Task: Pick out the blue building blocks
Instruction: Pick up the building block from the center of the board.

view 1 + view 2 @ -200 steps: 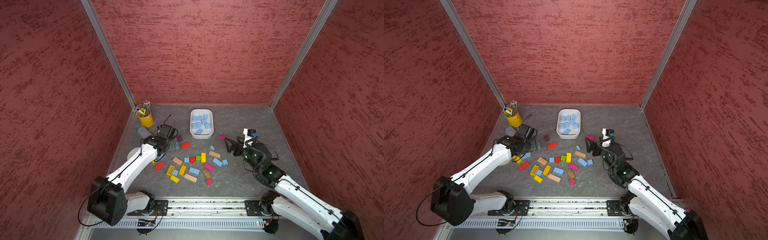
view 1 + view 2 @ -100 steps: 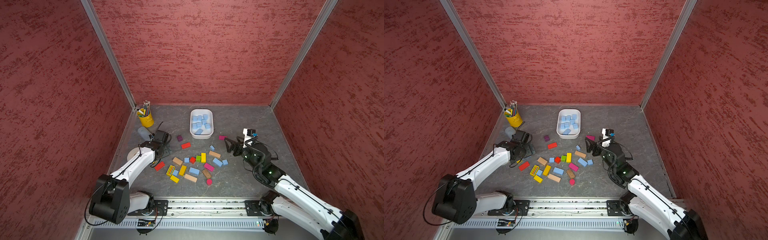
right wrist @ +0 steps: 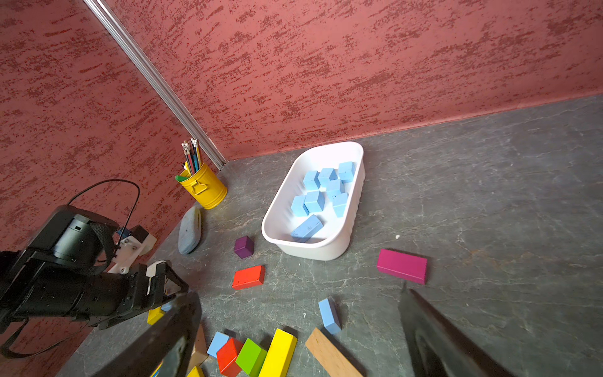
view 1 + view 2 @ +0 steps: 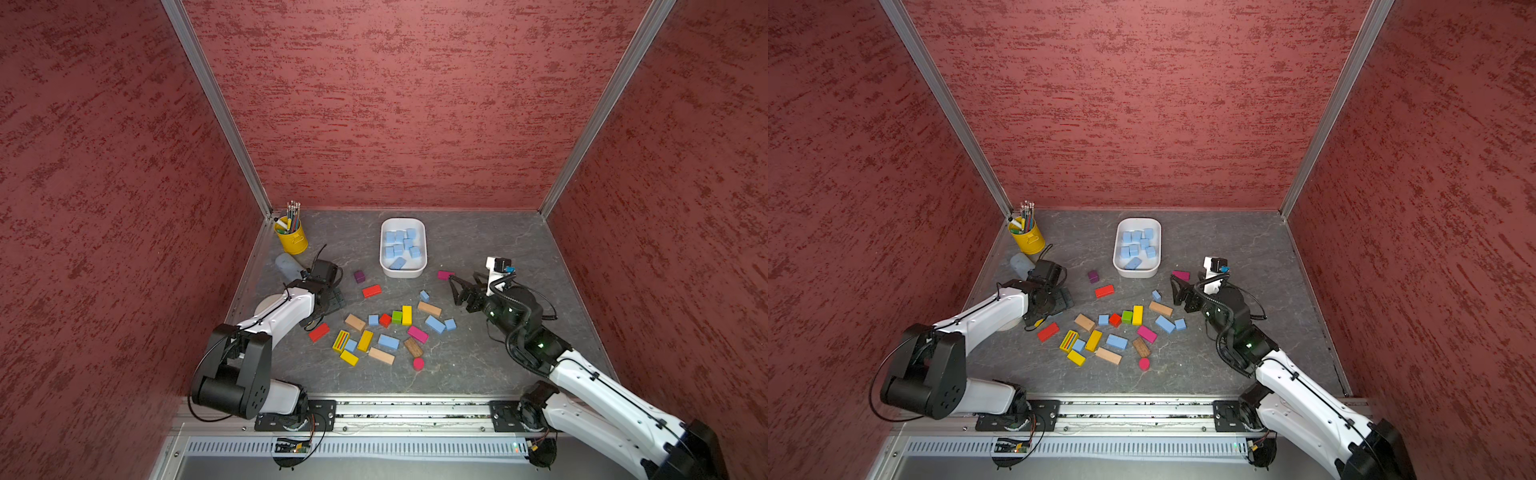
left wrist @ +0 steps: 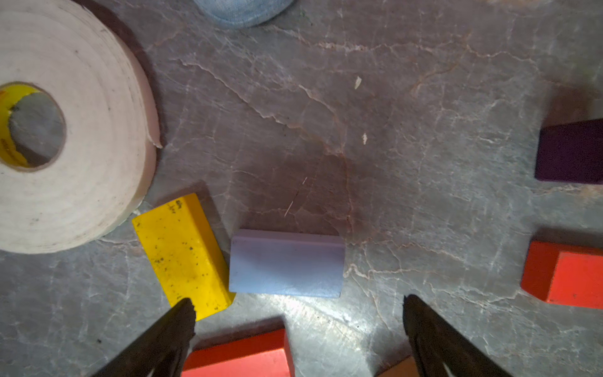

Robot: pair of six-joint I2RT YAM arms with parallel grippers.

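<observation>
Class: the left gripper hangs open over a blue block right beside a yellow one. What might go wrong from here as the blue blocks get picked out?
1. The yellow block appears to touch the blue block, and one tip of the left gripper sits over it: closing may pinch or drag both.
2. The tape roll lies close and might get nudged.
3. Below the open right gripper, a narrow blue block lies by a tan plank; a grasp could knock it.
</observation>
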